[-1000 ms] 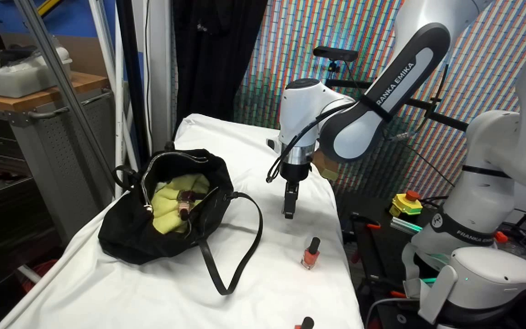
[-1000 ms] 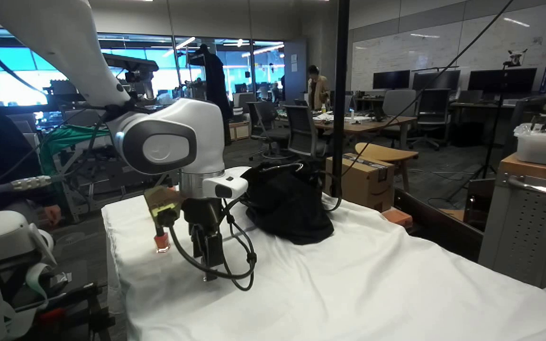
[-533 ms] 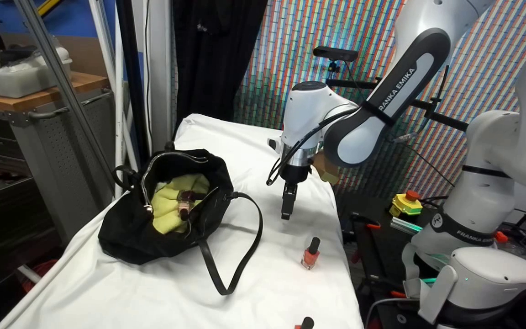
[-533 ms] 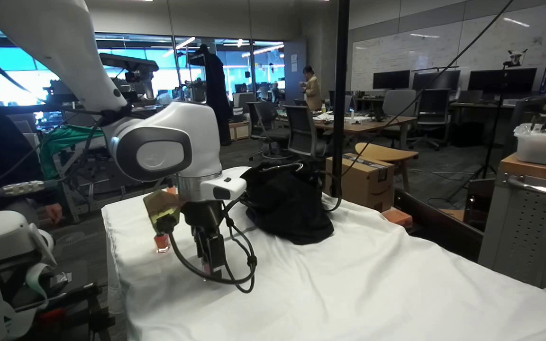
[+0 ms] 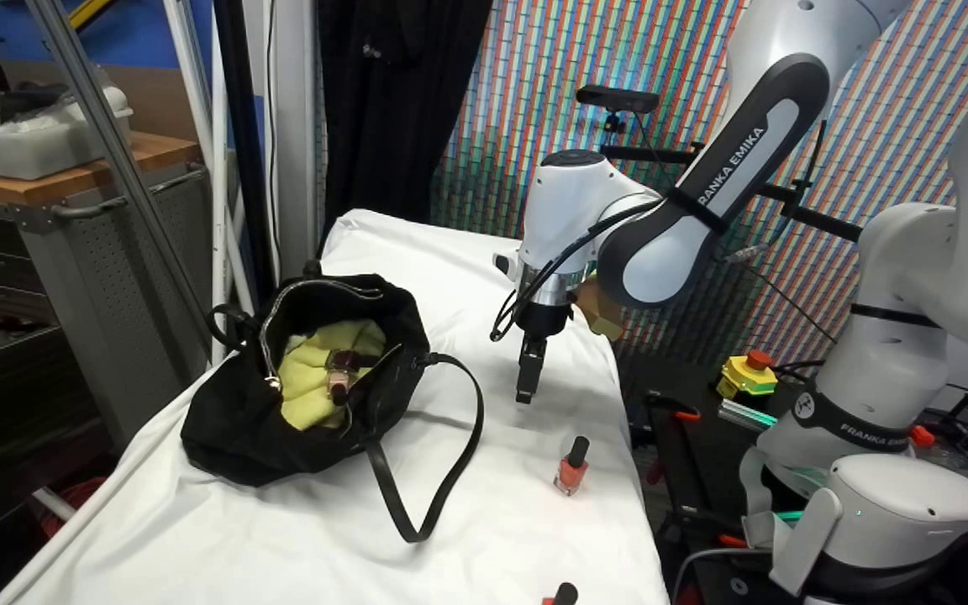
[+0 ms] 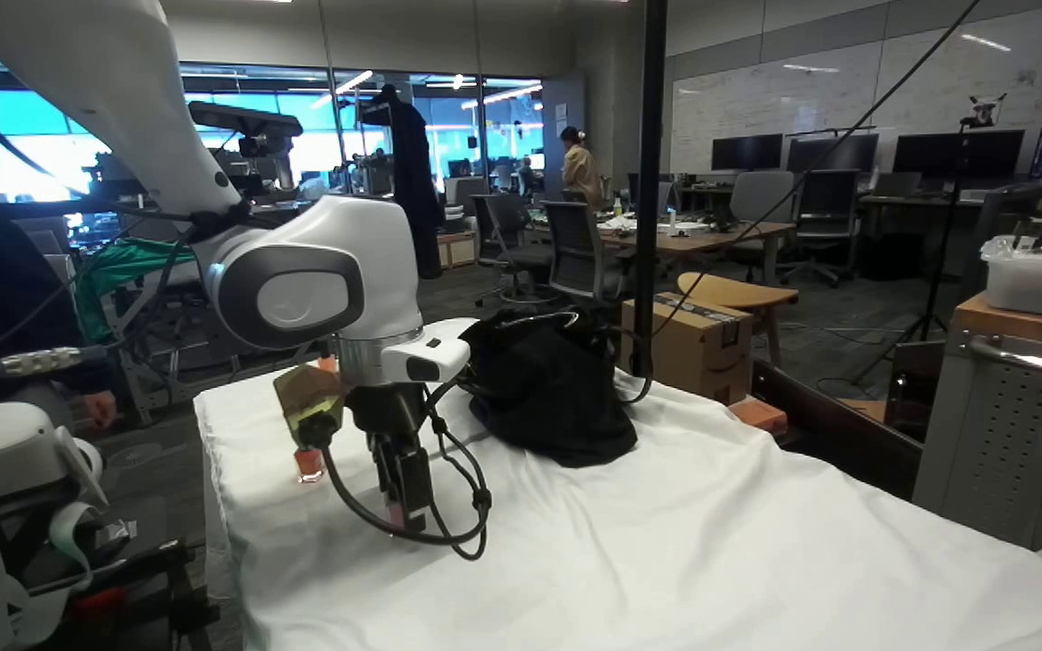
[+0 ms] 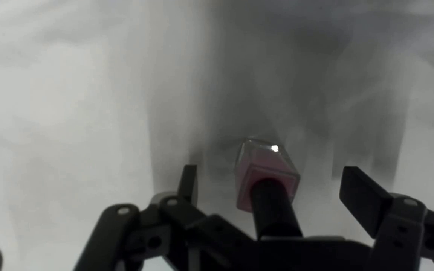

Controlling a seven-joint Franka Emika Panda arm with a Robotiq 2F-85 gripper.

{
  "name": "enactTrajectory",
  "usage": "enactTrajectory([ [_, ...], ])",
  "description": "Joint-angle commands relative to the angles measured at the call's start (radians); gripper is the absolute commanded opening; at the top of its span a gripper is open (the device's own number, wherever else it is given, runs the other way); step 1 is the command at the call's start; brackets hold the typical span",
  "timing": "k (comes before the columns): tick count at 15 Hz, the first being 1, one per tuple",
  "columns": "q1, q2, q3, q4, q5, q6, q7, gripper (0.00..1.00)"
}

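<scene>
A white-draped desk (image 6: 801, 551) stretches across both exterior views, with a white Franka arm (image 5: 728, 168) extending over it and bending downward. A person (image 6: 581, 172) in tan stands toward the rear of the room. A cardboard box (image 6: 697, 353) sits past the desk in an exterior view. On the desk slumps a black handbag (image 5: 257, 445), its zippered mouth gaping and a strap (image 5: 388, 487) looped out to one side. Well apart from the handbag, the gripper (image 7: 269, 177) hangs low over the desk, its jaws spread wide and holding nothing. A yellow-green cloth (image 5: 303, 386) lies bunched inside the handbag, with a dark bottle (image 5: 339, 361) and a pale pink bottle (image 5: 338, 380) resting on it. In the wrist view, a black-capped pink nail polish bottle (image 7: 266, 162) stands on the desk between the gripper's fingers (image 7: 190, 184), a clear gap showing on either side. A coral nail polish bottle (image 5: 570, 476) stands upright near the desk's edge, apart from the gripper, visible in both exterior views. Another black-capped bottle (image 5: 565, 594) is partly cut off at the bottom of an exterior view.
</scene>
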Motion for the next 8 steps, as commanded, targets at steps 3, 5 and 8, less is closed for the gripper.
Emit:
enactTrajectory([
  [3, -0.003, 0.001, -0.001, -0.005, 0.002, -0.002, -0.016, 0.57],
  [5, -0.003, 0.001, -0.001, -0.004, 0.000, -0.004, -0.014, 0.40],
  [8, -0.002, 0.000, -0.003, 0.002, -0.004, -0.017, -0.011, 0.21],
])
